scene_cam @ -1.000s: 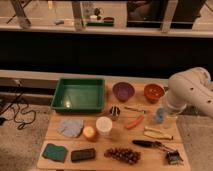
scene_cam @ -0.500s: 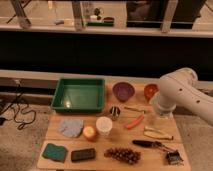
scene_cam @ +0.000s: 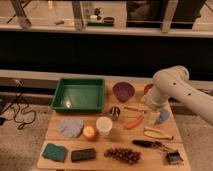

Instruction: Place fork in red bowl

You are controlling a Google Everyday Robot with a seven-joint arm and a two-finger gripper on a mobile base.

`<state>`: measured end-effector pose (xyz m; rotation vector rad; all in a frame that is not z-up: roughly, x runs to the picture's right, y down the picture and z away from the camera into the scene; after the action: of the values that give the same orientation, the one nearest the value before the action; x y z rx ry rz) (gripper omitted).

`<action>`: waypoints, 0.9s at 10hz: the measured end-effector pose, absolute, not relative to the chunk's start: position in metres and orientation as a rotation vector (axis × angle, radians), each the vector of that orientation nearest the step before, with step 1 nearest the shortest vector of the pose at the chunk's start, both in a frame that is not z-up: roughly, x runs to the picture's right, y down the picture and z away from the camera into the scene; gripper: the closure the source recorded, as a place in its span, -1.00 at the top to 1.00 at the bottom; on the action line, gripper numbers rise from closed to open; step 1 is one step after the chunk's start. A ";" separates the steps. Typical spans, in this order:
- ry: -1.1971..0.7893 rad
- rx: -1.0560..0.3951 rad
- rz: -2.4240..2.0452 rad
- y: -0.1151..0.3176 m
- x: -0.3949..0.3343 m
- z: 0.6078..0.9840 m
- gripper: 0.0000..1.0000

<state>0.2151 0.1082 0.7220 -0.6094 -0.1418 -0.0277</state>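
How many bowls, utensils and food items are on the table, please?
Bowls: 2 (purple bowl, red bowl, mostly hidden by the arm)
Utensils: 3 (fork, black-handled utensil, yellowish utensil)
Food: 3 (carrot, round fruit, grapes)
Total: 8
The gripper is at the arm's lower end, above the table's right side.

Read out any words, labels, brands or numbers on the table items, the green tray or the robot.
None can be read.
No print can be made out on the dark box or the small black item.
The white arm shows no lettering; its claw hangs over the table's right side, beside the red bowl.
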 end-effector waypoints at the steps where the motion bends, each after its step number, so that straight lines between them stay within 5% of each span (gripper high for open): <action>1: -0.154 -0.621 -0.018 0.107 0.215 0.734 0.60; 9: -0.150 -0.623 -0.029 0.107 0.213 0.738 0.60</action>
<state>0.2132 0.1073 0.7379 -0.6228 -0.1496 -0.0287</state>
